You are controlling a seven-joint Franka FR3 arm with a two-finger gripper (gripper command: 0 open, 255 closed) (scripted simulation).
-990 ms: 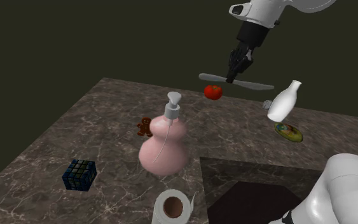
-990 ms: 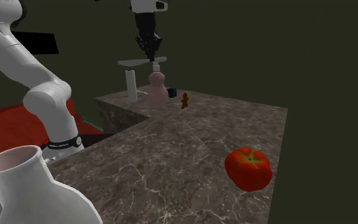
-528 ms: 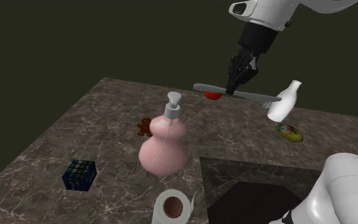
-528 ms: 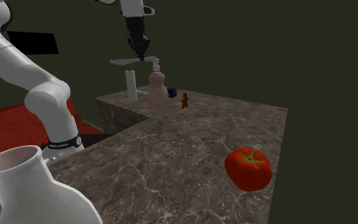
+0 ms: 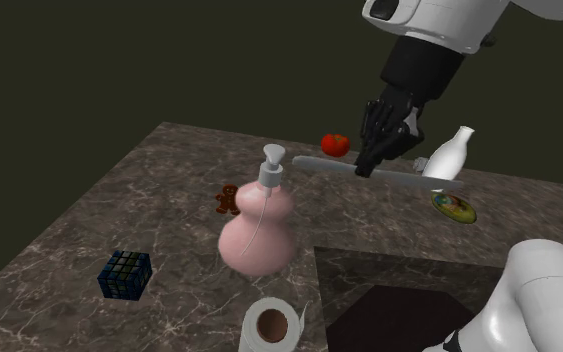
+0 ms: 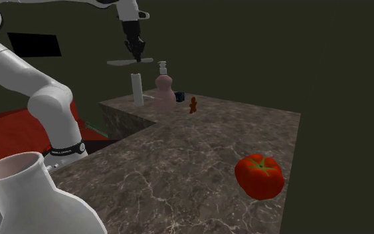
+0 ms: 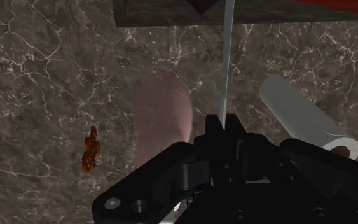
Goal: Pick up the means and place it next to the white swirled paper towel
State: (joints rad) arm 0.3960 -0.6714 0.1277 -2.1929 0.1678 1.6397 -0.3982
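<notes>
A long grey knife [image 5: 321, 164] hangs level in the air, clasped near its middle by my black gripper [image 5: 367, 166], which is shut on it. It floats above the marble counter between the pink soap dispenser [image 5: 257, 226] and the white bottle [image 5: 447, 157]. The white paper towel roll [image 5: 272, 325] lies at the counter's near edge, in front of the dispenser. From the second exterior view the gripper [image 6: 137, 58] holds the knife [image 6: 120, 63] above the upright-looking roll [image 6: 137, 89]. In the wrist view the knife's thin edge [image 7: 226, 57] runs out from the gripper [image 7: 222, 125], with the roll [image 7: 301, 121] and dispenser [image 7: 161, 118] below.
A red tomato [image 5: 335, 144] sits at the far edge, and a greenish dish [image 5: 454, 208] lies by the bottle. A gingerbread figure [image 5: 228, 199] and a dark puzzle cube [image 5: 126, 274] are on the shoulder view's left. The counter's open inner corner lies near the stand.
The arm has carried the knife away from the tomato, nearer to the soap dispenser and the stand, leftward in the second exterior view. The grip stays shut on it.
</notes>
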